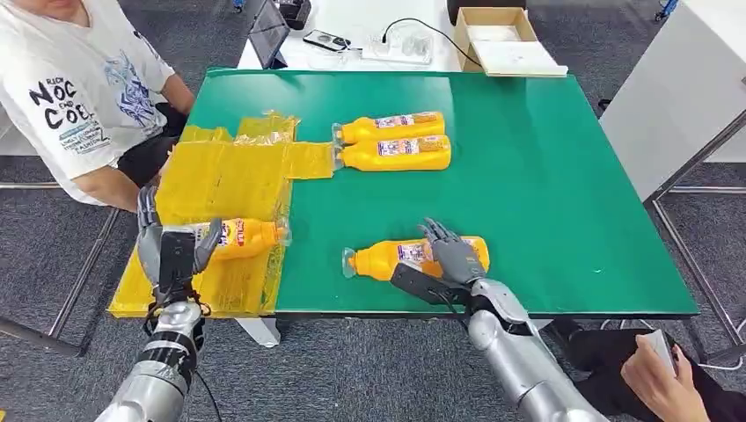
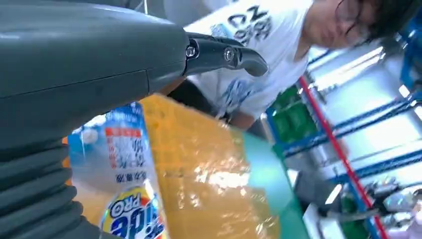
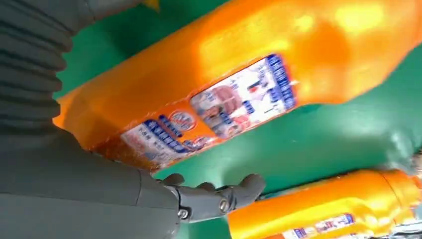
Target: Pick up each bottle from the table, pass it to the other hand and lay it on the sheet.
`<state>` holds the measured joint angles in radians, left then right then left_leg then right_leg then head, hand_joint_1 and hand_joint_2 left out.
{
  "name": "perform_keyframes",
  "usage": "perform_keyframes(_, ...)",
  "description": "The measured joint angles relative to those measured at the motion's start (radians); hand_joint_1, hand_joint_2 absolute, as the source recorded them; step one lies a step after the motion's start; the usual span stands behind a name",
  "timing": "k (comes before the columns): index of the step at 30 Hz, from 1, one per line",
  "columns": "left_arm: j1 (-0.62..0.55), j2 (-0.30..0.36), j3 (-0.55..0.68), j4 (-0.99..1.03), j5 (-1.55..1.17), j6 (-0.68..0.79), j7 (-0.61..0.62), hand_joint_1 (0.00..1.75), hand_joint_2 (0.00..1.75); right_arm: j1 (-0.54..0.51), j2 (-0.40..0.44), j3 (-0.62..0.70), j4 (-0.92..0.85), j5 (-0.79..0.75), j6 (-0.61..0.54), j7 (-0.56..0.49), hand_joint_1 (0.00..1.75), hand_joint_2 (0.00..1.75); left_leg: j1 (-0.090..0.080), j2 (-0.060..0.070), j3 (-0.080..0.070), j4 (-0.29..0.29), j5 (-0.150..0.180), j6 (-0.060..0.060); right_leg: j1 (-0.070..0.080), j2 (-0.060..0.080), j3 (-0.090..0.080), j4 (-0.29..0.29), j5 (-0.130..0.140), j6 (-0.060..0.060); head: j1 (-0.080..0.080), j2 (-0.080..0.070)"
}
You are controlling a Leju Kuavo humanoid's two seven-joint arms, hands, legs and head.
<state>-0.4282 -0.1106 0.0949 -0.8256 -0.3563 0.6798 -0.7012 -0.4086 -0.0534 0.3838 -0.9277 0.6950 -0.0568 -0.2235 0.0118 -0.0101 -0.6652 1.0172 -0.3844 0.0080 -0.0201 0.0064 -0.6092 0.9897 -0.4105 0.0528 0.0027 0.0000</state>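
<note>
An orange bottle (image 1: 251,237) (image 2: 119,174) lies on its side on the yellow sheet (image 1: 220,176) (image 2: 209,169) at the table's left edge. My left hand (image 1: 171,251) (image 2: 89,64) hovers over its base end, fingers spread and thumb straight out. A second orange bottle (image 1: 387,259) (image 3: 239,89) lies on the green table (image 1: 545,176) near the front edge. My right hand (image 1: 453,255) (image 3: 74,189) is spread over its base end, with green showing between thumb and bottle. Two more bottles (image 1: 396,127) (image 1: 396,154) lie side by side farther back, caps touching the sheet; one bottle (image 3: 318,214) appears past my right thumb.
A person in a white T-shirt (image 1: 79,88) sits close to the sheet's far left side. Another person's hand (image 1: 655,369) holds a phone at lower right. A cardboard box (image 1: 501,35) and a tablet (image 1: 268,35) sit behind the table. A white table (image 1: 677,97) stands to the right.
</note>
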Motion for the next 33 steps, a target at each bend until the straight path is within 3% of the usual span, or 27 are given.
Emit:
perform_keyframes(10,0.021,0.0,-0.09,-0.055,0.0,0.013,0.0,0.0,1.75,-0.022,-0.041,0.027,0.011,0.008,0.016,0.007,0.0,1.75,0.0,0.0,0.0,0.0,0.0,0.0,0.0,0.0,0.0,0.0,0.0,0.0,0.0,0.0)
perform_keyframes(17,0.021,-0.002,-0.127,-0.055,0.044,-0.022,0.0,0.0,1.75,-0.119,-0.086,0.08,0.056,0.009,0.222,0.067,0.0,1.75,0.0,0.001,0.0,0.0,0.0,0.0,0.0,0.0,0.0,0.0,0.0,0.0,0.0,0.0)
perform_keyframes(18,0.021,-0.002,-0.132,-0.055,0.05,-0.024,0.0,0.0,1.75,-0.135,-0.091,0.089,0.071,0.005,0.242,0.07,0.16,1.75,0.0,0.0,0.001,0.0,0.0,0.0,0.0,0.0,0.001,0.0,0.0,0.0,0.0,0.0)
perform_keyframes(19,0.021,-0.003,-0.138,-0.055,0.054,-0.027,0.0,0.0,1.75,-0.152,-0.095,0.1,0.089,0.002,0.259,0.074,1.45,1.75,0.0,0.001,0.001,0.0,0.0,0.0,0.0,0.0,0.001,0.0,0.0,0.0,0.0,0.0)
perform_keyframes(20,0.021,-0.003,-0.141,-0.055,0.055,-0.029,0.0,0.0,1.75,-0.164,-0.097,0.109,0.105,0.001,0.264,0.075,1.71,1.75,0.0,0.001,0.001,0.0,0.0,0.001,-0.001,0.0,0.001,0.0,0.0,0.0,0.0,0.0)
perform_keyframes(33,0.019,-0.019,-0.188,-0.032,0.074,-0.041,0.0,0.0,1.75,-0.247,-0.09,0.188,0.248,-0.039,0.287,0.069,1.75,1.75,0.0,0.001,0.006,0.0,0.0,0.0,0.0,0.0,0.004,-0.001,0.0,0.0,0.0,0.0)
